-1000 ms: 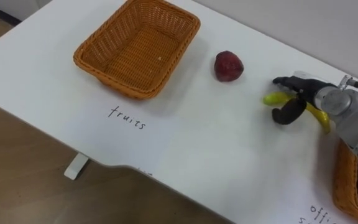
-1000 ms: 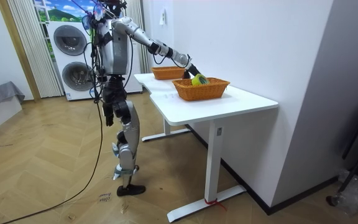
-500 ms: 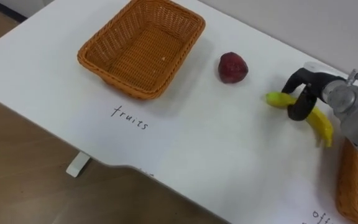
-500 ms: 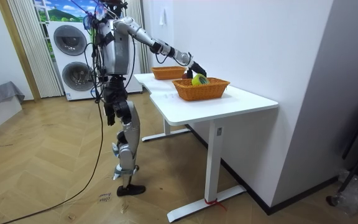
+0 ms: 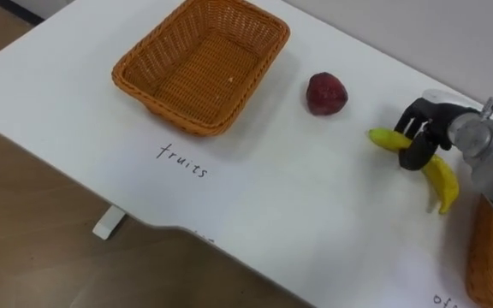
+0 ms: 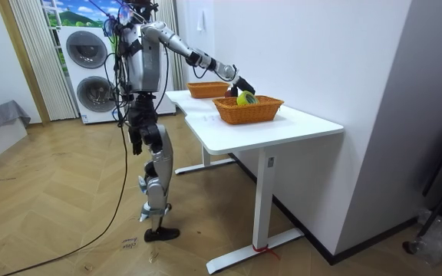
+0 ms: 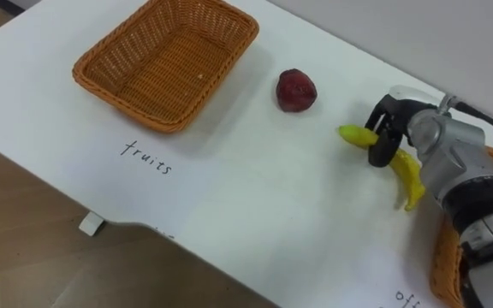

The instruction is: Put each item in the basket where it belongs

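Yellow banana sits clasped in the curled fingers of the right hand.

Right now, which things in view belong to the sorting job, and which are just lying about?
Part of the job: the banana gripped in the right hand, the red fruit, the empty fruit basket, the second basket to the robot's right, the table itself.

Just lying about: the washing machines and the curtain beside them, behind the robot.
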You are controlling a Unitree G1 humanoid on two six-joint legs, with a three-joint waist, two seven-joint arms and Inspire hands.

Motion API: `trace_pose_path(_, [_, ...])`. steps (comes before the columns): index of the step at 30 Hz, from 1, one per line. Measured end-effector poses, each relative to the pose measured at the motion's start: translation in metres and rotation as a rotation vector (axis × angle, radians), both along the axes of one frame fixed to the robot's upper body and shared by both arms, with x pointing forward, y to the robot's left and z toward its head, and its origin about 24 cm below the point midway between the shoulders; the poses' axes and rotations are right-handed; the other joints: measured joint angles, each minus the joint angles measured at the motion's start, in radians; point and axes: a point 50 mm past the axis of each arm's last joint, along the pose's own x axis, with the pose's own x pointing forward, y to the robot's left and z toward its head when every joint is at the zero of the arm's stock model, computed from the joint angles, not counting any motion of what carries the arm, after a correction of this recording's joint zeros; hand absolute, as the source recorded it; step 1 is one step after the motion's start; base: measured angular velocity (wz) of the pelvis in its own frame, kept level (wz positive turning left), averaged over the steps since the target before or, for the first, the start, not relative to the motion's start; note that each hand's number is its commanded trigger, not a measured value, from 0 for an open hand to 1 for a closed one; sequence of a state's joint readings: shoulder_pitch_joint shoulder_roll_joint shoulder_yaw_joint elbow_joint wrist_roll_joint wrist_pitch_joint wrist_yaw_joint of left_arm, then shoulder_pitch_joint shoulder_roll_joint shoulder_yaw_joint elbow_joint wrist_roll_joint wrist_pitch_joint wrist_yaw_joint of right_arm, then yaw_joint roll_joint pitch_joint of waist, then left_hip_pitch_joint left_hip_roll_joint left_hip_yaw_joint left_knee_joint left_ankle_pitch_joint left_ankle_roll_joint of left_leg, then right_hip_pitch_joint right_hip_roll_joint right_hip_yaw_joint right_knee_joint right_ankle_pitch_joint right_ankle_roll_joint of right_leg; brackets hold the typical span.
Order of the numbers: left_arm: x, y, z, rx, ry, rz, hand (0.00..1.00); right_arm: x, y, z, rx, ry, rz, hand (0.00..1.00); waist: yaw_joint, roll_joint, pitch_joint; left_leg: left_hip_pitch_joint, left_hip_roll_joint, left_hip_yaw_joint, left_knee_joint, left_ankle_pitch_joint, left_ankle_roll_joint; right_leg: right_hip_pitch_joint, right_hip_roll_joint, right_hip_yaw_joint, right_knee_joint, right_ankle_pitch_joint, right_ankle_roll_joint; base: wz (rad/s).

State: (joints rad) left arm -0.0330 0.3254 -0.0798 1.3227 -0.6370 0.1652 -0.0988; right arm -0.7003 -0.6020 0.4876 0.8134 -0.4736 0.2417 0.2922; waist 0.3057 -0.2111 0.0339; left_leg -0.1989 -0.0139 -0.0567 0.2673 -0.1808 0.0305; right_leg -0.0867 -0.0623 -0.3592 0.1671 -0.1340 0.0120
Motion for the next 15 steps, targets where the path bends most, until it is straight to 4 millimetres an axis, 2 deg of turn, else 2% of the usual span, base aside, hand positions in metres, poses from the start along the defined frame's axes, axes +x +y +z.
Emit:
trace_pose_path(8, [-0.002,-0.001,-0.001,0.012,-0.005,0.003,0.0,0.001,0.002,0.002,0.015,-0.022,0.002,1.0,-0.011,-0.002,-0.0015,0.0,0.0,0.003,0.0,0.0,0.0,-0.001,-0.001,0.002,0.001,0.0,0.0,0.0])
trace_pose_path(15, [-0.005,0.001,-0.001,0.017,-0.031,0.028,0.0,0.005,0.021,0.014,0.021,-0.07,0.097,1.0,-0.063,-0.004,-0.0037,-0.003,0.001,0.003,-0.001,0.0,0.0,-0.005,-0.001,0.0,0.001,0.0,0.0,0.0])
